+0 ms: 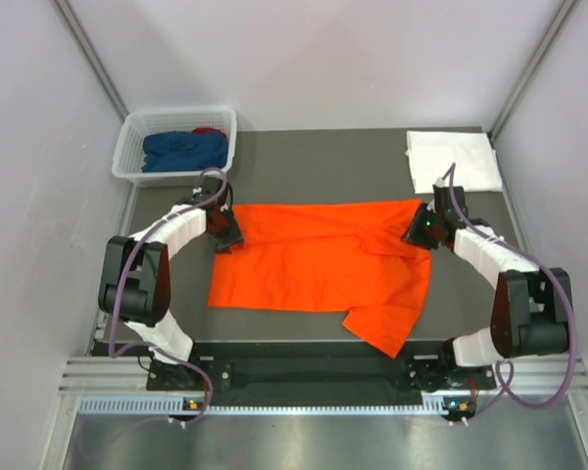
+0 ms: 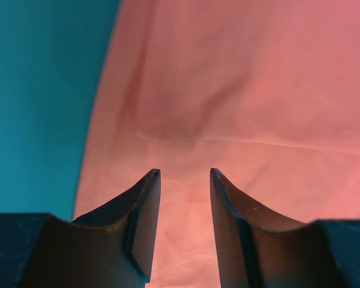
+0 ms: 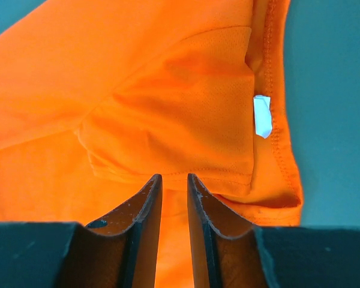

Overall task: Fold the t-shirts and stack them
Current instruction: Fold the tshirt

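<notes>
Table (image 1: 323, 162): dark and smooth-looking, it carried everything; cloth dragged across it could slide flat rather than take a crease.
Orange t-shirt (image 1: 314, 269): it lay spread across the middle of the table, its length running left to right, with a layer doubled over at the right end. If the 2 arms lifted at different heights or speeds, the fold would probably come out skewed.
Basket (image 1: 132, 147): it sat at the far-left corner, holding blue clothes (image 1: 181, 149) and something red, well apart from the shirt; little risk there.
White folded cloth (image 1: 453, 160): it rested at the far-right corner, near the right arm; a wide swing on that side could nudge it out of square.
Sleeve (image 1: 384, 328): it jutted toward the near edge on the right; it could trail and bunch under the body during a fold.
Left gripper (image 1: 227, 238): it hung over the shirt's far-left corner, jaws apart, with fabric below the gap; closing too high would catch nothing.
Right gripper (image 1: 418, 233): it was at the far-right corner by the neckline, jaws nearly together with 1 thin slit; I could not tell whether cloth was pinched. A shallow bite could slip free mid-lift.
Label tag (image 3: 262, 116): small and white, it lay beside the hem stitching, just ahead of the right fingers.
</notes>
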